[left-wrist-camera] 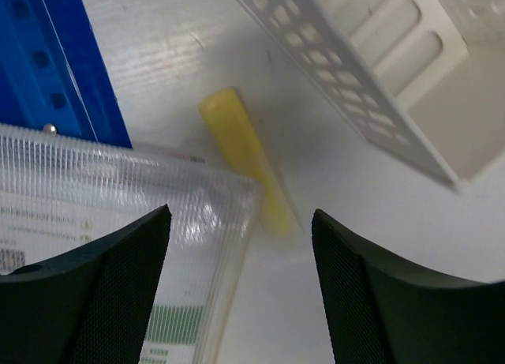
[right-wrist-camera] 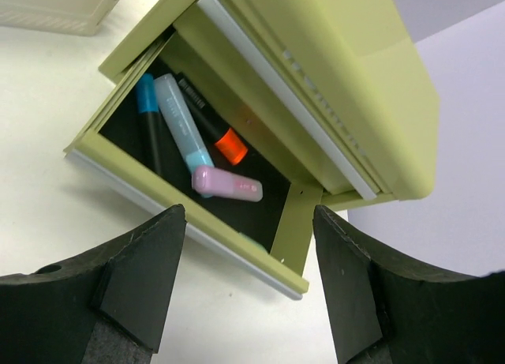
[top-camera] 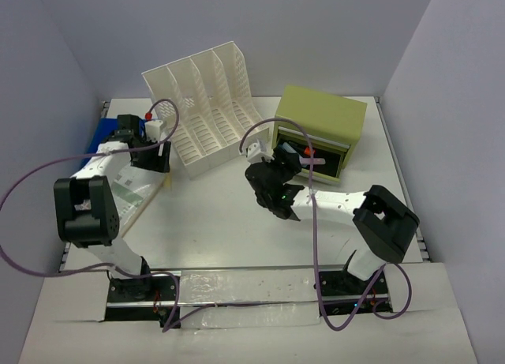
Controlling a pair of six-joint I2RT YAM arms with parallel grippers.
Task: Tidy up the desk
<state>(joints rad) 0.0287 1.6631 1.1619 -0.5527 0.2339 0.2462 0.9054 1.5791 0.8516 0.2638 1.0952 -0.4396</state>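
White walls are closing in three sides, and the desk (top-camera: 221,230) is spreading flat under both arms, with its broadest stretch of bare white showing between them, toward the near edge.

Over on your right, the olive-green drawer box (right-wrist-camera: 371,72) is sitting toward the far right corner with its drawer (right-wrist-camera: 181,222) pulled out. Inside you're seeing a blue-capped pen (right-wrist-camera: 146,95), a pale blue highlighter (right-wrist-camera: 177,119), a black marker with an orange end (right-wrist-camera: 229,147) and a small pink piece (right-wrist-camera: 227,184) lying across them. Print on the highlighter and raised lettering on the box front are too small to read. Your right gripper (right-wrist-camera: 248,214) is hovering just in front of the drawer's lip, fingers apart, gripping nothing.

On your left, the white file rack (left-wrist-camera: 394,80) is standing at the back, and no contents are showing in its slots. Near the left edge a clear mesh pouch (left-wrist-camera: 118,214) is lying partly over a blue folder (left-wrist-camera: 63,64); the printed sheet inside is blurring out. A yellow stick (left-wrist-camera: 241,151) is lying in the narrow gap between pouch and rack, one end tucked at the pouch's corner. Your left gripper (left-wrist-camera: 241,218) is hanging over that corner, fingers spread, touching nothing.
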